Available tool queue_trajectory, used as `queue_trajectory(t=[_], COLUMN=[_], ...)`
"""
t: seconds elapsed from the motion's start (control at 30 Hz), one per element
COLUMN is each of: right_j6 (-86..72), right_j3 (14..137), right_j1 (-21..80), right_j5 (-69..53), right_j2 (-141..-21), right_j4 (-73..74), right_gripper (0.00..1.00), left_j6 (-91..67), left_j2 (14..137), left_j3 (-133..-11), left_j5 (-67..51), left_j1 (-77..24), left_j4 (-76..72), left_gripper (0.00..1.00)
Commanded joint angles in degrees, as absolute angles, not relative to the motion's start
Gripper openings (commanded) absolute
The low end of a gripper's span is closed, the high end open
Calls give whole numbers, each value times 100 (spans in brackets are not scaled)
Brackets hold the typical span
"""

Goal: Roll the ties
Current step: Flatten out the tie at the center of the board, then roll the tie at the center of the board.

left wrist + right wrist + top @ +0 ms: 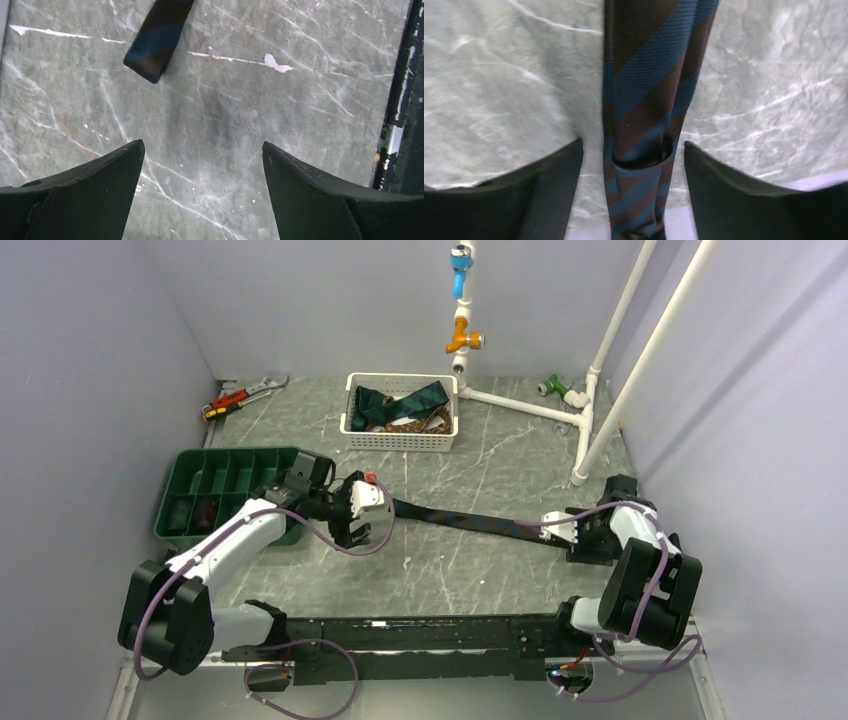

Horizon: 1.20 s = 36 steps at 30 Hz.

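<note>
Pale lavender walls (90, 350) enclose a grey marbled tabletop (470, 575).

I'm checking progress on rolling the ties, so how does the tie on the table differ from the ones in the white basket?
The tie on the table lies stretched out straight; the ties in the white basket are bunched in a heap. The table tie is dark with blue stripes; the basket ties show green stripes and a brown pattern. Both are striped fabric.

A long, dark striped cloth tie (470, 522) lies stretched flat in front of the white plastic basket (400, 443), which holds more ties (420, 400).
</note>
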<state>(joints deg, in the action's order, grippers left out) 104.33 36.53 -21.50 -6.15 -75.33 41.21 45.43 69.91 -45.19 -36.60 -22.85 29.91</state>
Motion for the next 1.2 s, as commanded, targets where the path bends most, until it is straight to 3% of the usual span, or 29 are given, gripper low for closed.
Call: queue_trajectory(t=[0.0,0.13,0.27,0.47,0.73,0.8,0.97,1.17], right_j6=[10415,9086,7433,5446,4666,4745,5237,5678], right_j3=[4219,4900,5132,5833,6833,7025,6964,6573], right_j1=[-2146,-1437,209,2257,3146,3210,3329,3702], right_j5=[-1400,-1969,-2296,-2397,-2279,-2404,-2803,-3276], right_j2=[-7495,-7173,-7249,-8707,-10444,-10746,-10936,-10698], right_j4=[5316,5837,5573,4219,3355,3431,3821,4217], right_gripper=[85,91,93,95,98,89,52,42], left_j6=[4833,5218,4541,3116,1686,1637,1956,3444], left_j2=[7151,7636,7888,7721,6894,6779,6461,6081], left_j3=[-4522,-4791,-4744,-4527,-3904,-3769,-3418,-3238], left_j5=[-4094,-4568,-4904,-5317,-5020,-5048,-5237,-5782], left_j1=[-2312,-2287,-2239,-1693,-1142,-1096,-1090,-1316], left_j4=[2269,2096,1288,262,-255,-217,-58,947], left_gripper=[94,95,96,95,97,96,91,76])
